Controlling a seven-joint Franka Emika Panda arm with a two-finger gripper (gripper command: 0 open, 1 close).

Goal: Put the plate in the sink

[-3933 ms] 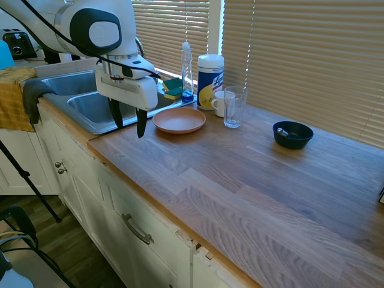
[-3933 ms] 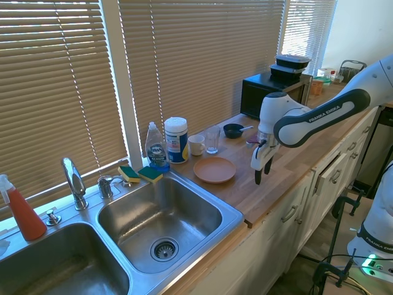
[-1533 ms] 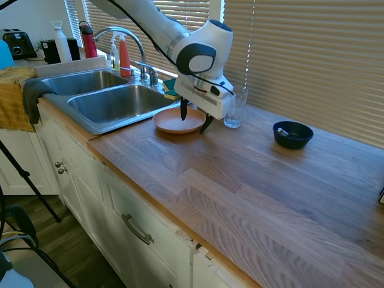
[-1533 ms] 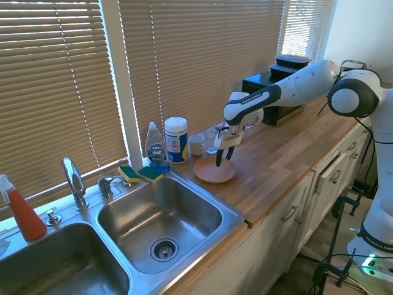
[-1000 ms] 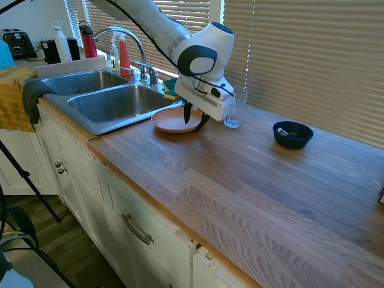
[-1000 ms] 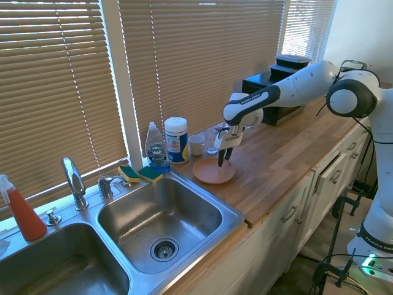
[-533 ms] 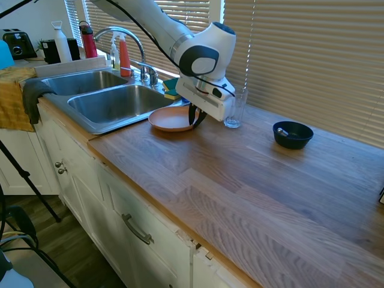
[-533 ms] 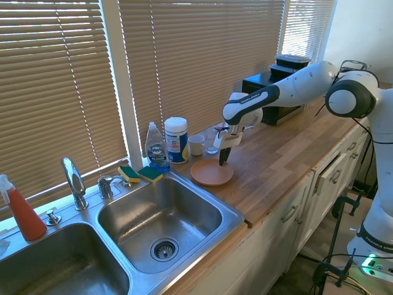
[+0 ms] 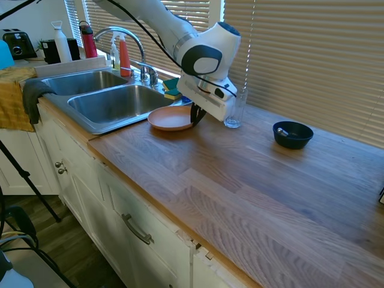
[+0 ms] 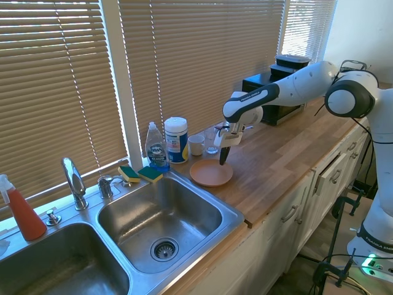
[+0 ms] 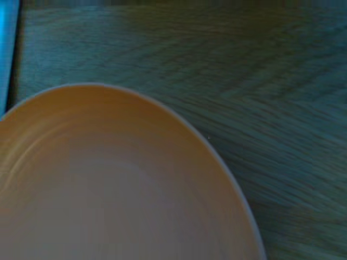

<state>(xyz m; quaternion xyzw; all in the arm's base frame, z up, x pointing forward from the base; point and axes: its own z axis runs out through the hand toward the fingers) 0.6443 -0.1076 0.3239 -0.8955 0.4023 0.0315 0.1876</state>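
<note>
The salmon-orange plate (image 9: 170, 118) rests on the wooden counter right at the sink's rim; the same plate (image 10: 209, 174) shows in the second exterior view beside the near basin. My gripper (image 9: 195, 119) points down over the plate's edge farthest from the sink and is shut on the plate's rim; from the other side the gripper (image 10: 223, 161) pinches that same edge. Blurred plate (image 11: 108, 189) fills much of the wrist view, with wood grain beyond it. The sink (image 9: 90, 111), a steel basin (image 10: 190, 206) next to the counter, has nothing in it.
Behind the plate stand a clear glass (image 9: 234, 108), a white mug (image 10: 196, 145), a wipes canister (image 10: 175, 140) and a dish soap bottle (image 10: 156, 147). Sponges (image 10: 140, 174) lie by the faucet (image 10: 73, 181). A dark blue bowl (image 9: 293, 134) sits further along the counter.
The gripper's fingers came together on the plate's rim, and the plate has shifted a little toward the sink with the gripper.
</note>
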